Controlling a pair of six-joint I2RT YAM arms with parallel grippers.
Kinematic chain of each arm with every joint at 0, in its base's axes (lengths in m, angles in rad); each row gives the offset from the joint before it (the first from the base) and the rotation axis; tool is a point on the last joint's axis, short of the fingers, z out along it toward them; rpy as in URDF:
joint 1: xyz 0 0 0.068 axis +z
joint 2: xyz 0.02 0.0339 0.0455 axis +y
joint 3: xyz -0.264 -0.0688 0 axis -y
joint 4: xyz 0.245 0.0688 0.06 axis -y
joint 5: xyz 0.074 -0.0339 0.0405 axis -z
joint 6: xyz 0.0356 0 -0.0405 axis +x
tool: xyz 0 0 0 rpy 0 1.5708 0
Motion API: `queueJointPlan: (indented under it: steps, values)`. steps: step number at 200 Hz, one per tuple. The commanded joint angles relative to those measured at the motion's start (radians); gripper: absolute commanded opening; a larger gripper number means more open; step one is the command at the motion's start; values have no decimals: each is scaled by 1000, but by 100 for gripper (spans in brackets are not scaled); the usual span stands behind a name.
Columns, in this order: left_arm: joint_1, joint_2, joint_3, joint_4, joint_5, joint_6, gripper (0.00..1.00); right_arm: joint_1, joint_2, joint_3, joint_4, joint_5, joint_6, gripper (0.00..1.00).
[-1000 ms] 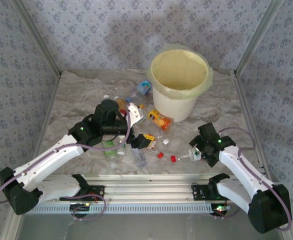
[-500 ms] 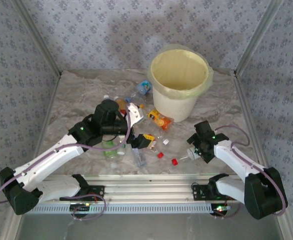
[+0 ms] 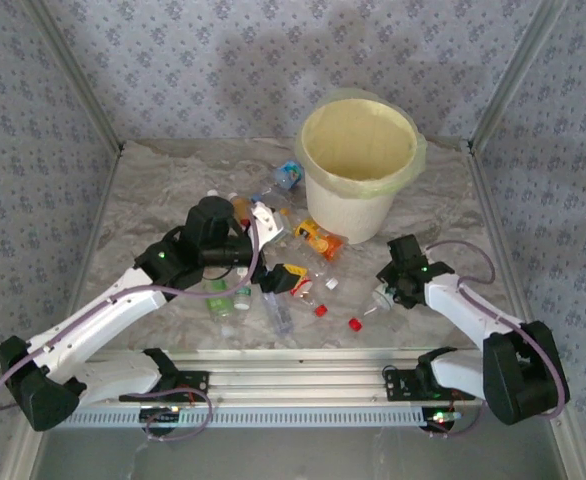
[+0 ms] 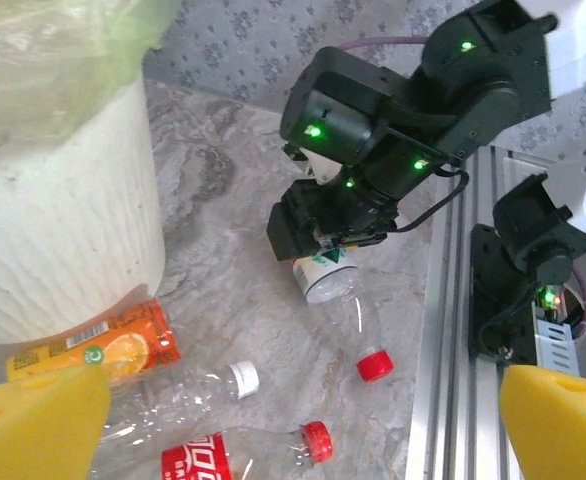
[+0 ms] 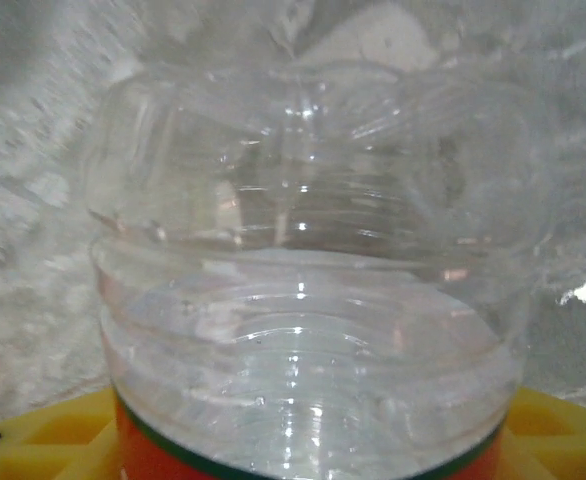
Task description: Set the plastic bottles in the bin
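Where the ribbed aluminium rail [image 3: 293, 380] lines the near edge of the marbled grey worktop [image 3: 153, 190], the right fingers [image 5: 43, 435], padded with yellow foam, are closing on the base end of a clear, ridged plastic bottle with a red cap [image 4: 331, 290]. It lies on its side, cap end pointing away from the fingers, its thin walls glossy. To its left, a crushed clear bottle with a red label and red cap [image 4: 235, 455] and a clear white-capped bottle [image 4: 188, 385] lie flat on the stone-patterned surface. Above that scatter the left fingers [image 4: 33, 420] stand spread wide with nothing between them, their yellow foam blocks well apart. Farther on, a flattened orange-labelled bottle [image 4: 98, 345] lies just beside the foot of the round white bin [image 3: 351, 215]. The bin's wall is finely ribbed, and its rim carries a crinkled pale yellow-green plastic bag [image 3: 358, 140]. Open worktop runs between the bottle between the right fingers and the bin's wall. More crushed bottles cluster left of the bin.
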Motion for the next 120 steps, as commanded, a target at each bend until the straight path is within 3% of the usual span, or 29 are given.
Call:
queueJointPlan:
  steps: [1, 64, 120]
  values:
    - [29, -14, 39, 14, 34, -16, 100, -26, -57, 50, -8, 50, -111, 58]
    - [104, -17, 38, 42, 71, -50, 100, -65, -247, 209, -111, 161, -317, 53]
    - [133, -32, 38, 49, 69, -61, 100, -48, -256, 508, -175, 261, -483, 53]
